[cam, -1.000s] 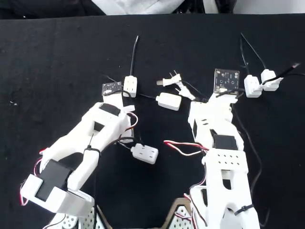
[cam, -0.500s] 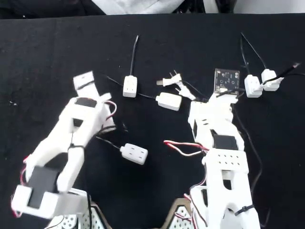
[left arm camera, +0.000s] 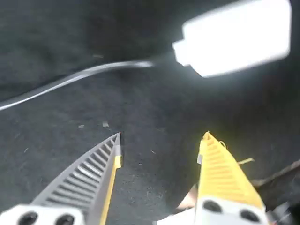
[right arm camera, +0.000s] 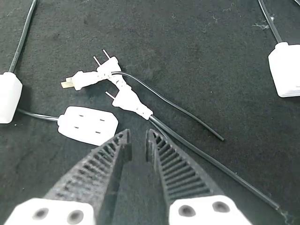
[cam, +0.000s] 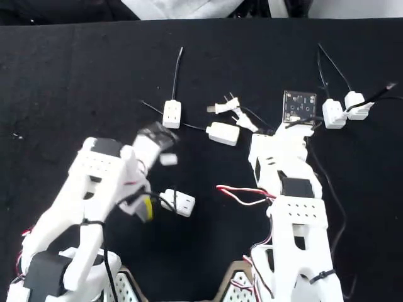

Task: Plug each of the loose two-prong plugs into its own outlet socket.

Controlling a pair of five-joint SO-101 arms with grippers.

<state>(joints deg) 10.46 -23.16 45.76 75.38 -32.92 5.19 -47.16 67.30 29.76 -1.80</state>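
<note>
Two-prong plugs (right arm camera: 129, 102), white plastic on thin black leads, lie loose in a small cluster on the black cloth table (cam: 75, 75), none seated in a socket. Just beside the cluster lies a white oblong multi-slot socket block (right arm camera: 86, 124), and further along that block's lead another white multi-slot socket (cam: 172, 114) block.

Right claw (right arm camera: 137, 136): ribbed dark fingers only narrowly apart, gripping nothing, tips hovering near the plug cluster and the multi-slot block.

Left claw (left arm camera: 161, 138): fingers wide apart, one grey, one yellow, nothing between them. A third white socket block on a black lead (left arm camera: 236, 37) lies just past the tips, not touched.

Two more white sockets (cam: 345, 110) sit side by side at the table's right.
</note>
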